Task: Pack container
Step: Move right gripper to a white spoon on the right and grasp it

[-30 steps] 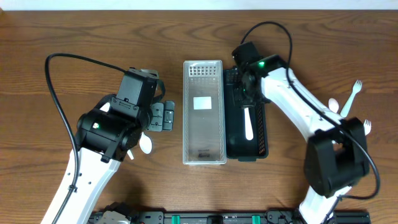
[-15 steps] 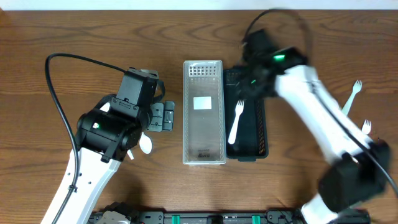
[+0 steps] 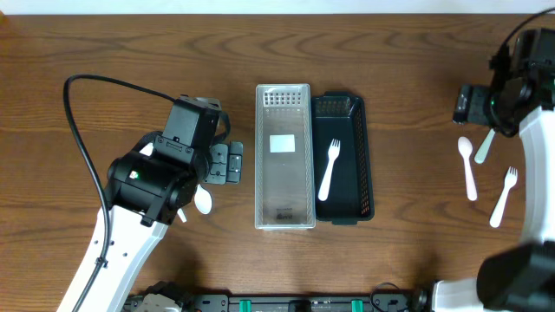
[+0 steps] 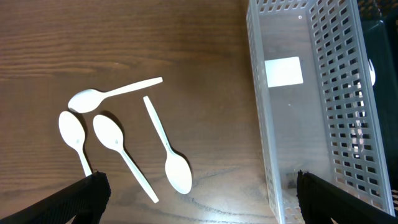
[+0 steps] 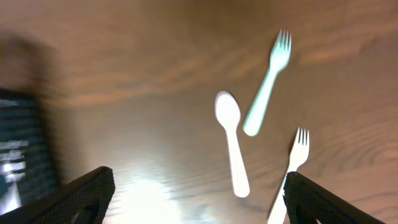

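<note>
Wooden tabletop right of the black tray (image 3: 365,165) carries a spoon (image 5: 232,149), lying parallel to it, beneath the right gripper (image 5: 199,196), jaws wide and empty.

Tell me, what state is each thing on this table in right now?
Clear basket, upright, no cutlery inside.
Black tray, holding one fork.
Fork, lying flat in the tray.
Left gripper, open, empty.
Right gripper, open, empty.
Four spoons, lying loose at left.
Two forks, one spoon, lying loose at right.
</note>
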